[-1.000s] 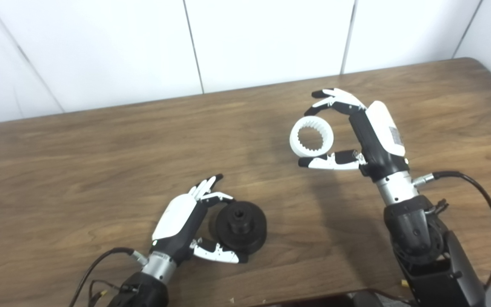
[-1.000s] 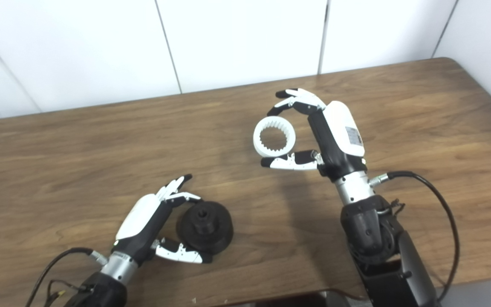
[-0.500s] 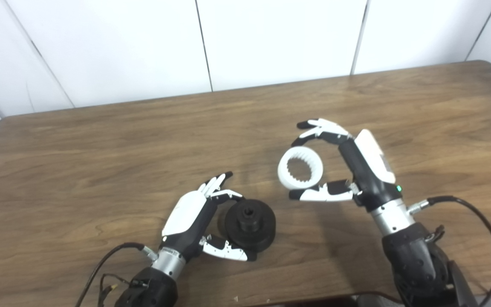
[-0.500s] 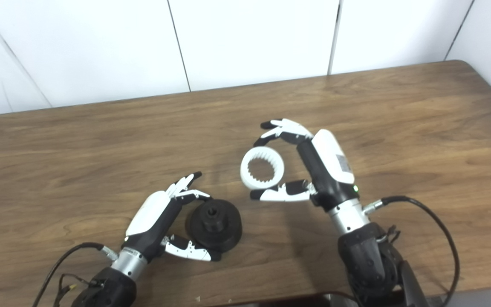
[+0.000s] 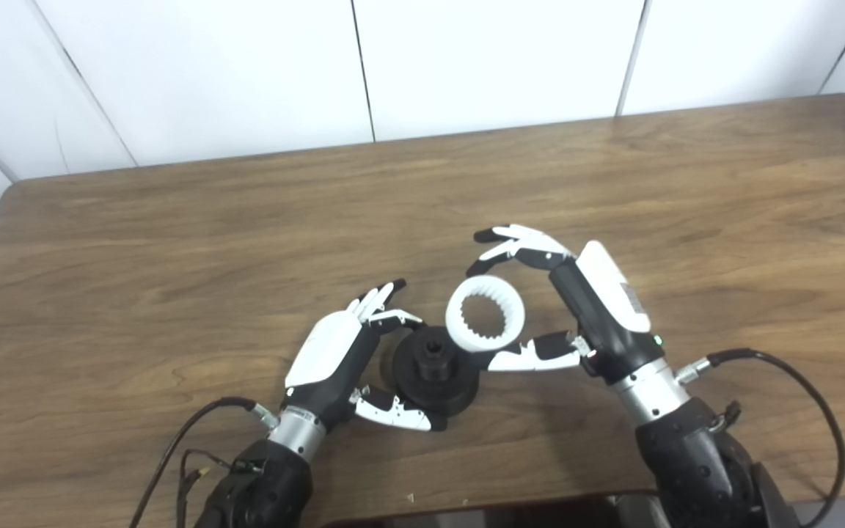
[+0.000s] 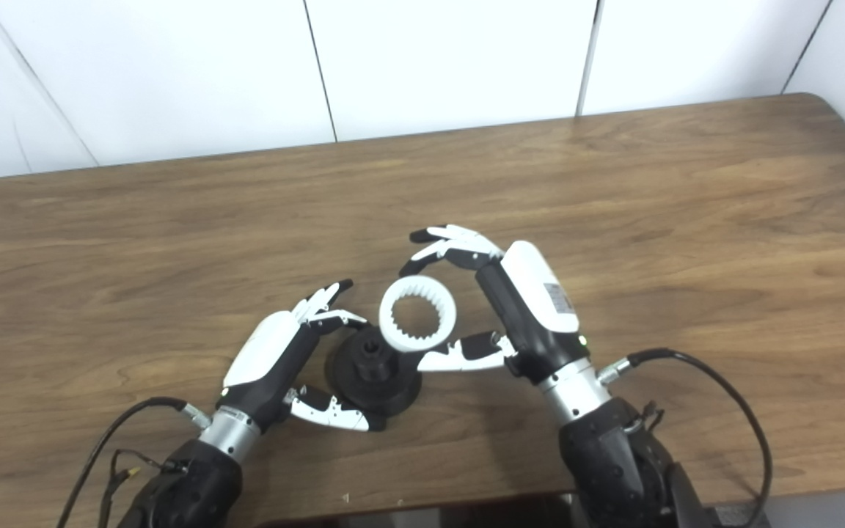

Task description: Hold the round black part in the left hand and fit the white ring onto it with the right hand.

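White ring (image 5: 485, 320) in right hand's (image 5: 573, 308) pinch, now nearer black part (image 5: 435, 370) cupped by left hand (image 5: 342, 363).

two hands, left hand (image 5: 342, 367) and right hand (image 5: 584, 308), in glossy white shells over black frames; white fingers tipped black; silver wrist collars on bulky black forearms; black cables looping from each wrist; small grey label and a green light on the right.

I count one round black part (image 5: 435, 369), one white ring (image 5: 485, 320), one table (image 5: 173, 235) and two hands, left hand (image 5: 334, 363) and right hand (image 5: 576, 308).
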Action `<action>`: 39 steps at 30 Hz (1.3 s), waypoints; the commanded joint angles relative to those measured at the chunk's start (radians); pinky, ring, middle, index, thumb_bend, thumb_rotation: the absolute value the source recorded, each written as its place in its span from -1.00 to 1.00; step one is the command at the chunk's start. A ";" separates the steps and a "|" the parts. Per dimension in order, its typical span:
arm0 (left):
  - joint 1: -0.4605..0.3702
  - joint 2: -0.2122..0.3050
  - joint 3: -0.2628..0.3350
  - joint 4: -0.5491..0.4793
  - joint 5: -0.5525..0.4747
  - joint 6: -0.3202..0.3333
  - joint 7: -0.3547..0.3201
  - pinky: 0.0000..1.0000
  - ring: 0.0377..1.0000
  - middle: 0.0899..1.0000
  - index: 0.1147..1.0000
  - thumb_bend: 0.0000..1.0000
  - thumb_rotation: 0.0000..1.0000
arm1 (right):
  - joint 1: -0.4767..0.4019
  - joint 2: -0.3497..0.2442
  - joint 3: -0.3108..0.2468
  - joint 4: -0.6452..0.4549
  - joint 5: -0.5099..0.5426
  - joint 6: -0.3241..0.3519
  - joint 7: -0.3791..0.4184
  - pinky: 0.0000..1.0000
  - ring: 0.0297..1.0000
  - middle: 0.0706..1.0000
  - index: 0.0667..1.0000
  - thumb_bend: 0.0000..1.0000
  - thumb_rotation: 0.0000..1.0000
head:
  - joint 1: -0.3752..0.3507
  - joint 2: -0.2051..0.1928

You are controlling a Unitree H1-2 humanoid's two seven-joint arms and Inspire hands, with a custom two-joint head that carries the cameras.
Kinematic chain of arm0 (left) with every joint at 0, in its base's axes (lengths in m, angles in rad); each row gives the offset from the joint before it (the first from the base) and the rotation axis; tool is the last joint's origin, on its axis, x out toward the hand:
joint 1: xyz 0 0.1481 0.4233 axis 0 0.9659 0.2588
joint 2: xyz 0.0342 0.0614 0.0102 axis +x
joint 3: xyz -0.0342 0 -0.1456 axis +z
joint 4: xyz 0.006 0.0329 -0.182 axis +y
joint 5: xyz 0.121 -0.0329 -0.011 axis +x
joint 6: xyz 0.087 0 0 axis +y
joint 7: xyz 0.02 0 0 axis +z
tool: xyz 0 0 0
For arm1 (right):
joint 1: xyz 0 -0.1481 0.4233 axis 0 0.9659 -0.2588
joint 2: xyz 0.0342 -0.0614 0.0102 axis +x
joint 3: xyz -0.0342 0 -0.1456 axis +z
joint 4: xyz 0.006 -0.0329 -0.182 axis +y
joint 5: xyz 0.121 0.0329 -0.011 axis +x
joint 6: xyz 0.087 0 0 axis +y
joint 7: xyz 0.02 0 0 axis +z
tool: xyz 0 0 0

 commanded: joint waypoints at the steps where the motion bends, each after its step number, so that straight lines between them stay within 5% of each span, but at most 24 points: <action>1: -0.031 -0.001 -0.001 -0.026 0.001 -0.010 0.014 1.00 1.00 1.00 0.12 0.95 -0.40 | -0.019 0.016 0.015 -0.018 -0.015 -0.054 -0.004 0.65 0.69 0.56 -0.11 0.04 -0.71 | 0.001 0.000; 39: -0.029 -0.013 -0.010 -0.046 0.001 0.000 0.010 1.00 1.00 1.00 0.11 0.94 -0.47 | -0.075 0.057 0.056 0.097 -0.053 -0.066 0.011 0.77 0.67 0.55 -0.11 0.04 -0.71 | 0.030 0.021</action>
